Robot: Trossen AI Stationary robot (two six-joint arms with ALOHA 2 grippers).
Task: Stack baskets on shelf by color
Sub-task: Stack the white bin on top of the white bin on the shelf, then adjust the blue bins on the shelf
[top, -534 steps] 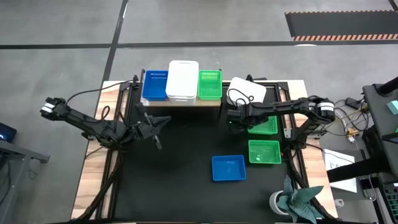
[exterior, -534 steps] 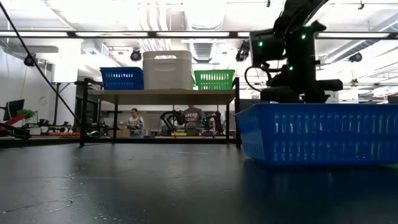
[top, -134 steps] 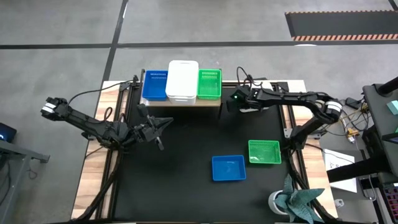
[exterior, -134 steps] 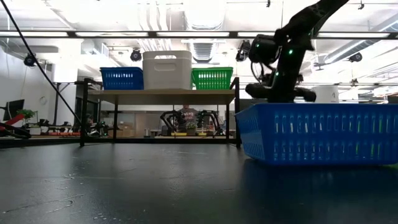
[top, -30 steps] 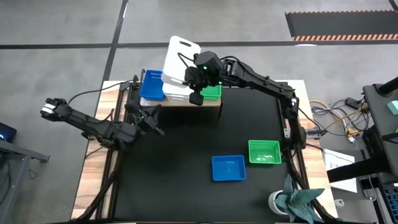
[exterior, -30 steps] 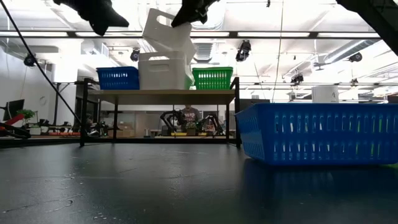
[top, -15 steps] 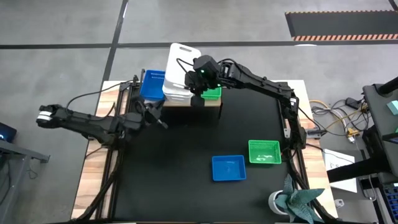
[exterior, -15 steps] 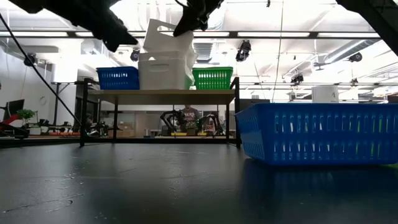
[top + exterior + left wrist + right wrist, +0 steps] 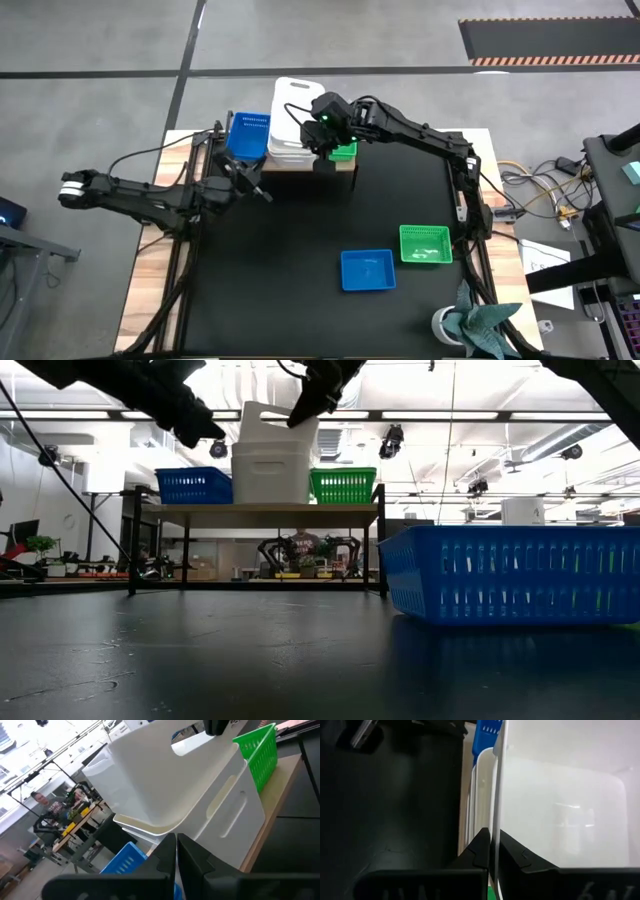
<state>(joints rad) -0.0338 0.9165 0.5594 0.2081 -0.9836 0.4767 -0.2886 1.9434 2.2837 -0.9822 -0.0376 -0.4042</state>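
The shelf (image 9: 296,167) stands at the table's far edge. On it sit a blue basket (image 9: 250,134), a white basket stack (image 9: 290,148) and a green basket (image 9: 344,151). My right gripper (image 9: 322,137) is shut on an upper white basket (image 9: 272,424), which sits partly inside the lower white one (image 9: 268,472). My left gripper (image 9: 247,181) hovers shut and empty before the shelf, in front of the blue basket; it also shows in the low view (image 9: 190,415). A blue basket (image 9: 367,270) and a green basket (image 9: 425,244) rest on the table. My right gripper pinches the upper white basket's side wall at its rim (image 9: 496,822), one finger inside (image 9: 517,854) and one outside (image 9: 479,847). The fingers come from above, slanting down, on the side toward the green basket. The basket is still tilted, its bottom inside the lower white basket.
A white pot with a grey-green plant (image 9: 470,322) stands at the table's near right corner. The blue basket (image 9: 510,572) fills the low view's right. Cables and the arm mounts lie along both table sides. People (image 9: 300,550) sit far behind the shelf.
My right gripper has come down over the white stack with the white basket, which is still tilted and only partly inside the lower white basket. My left gripper has moved down and toward the shelf.
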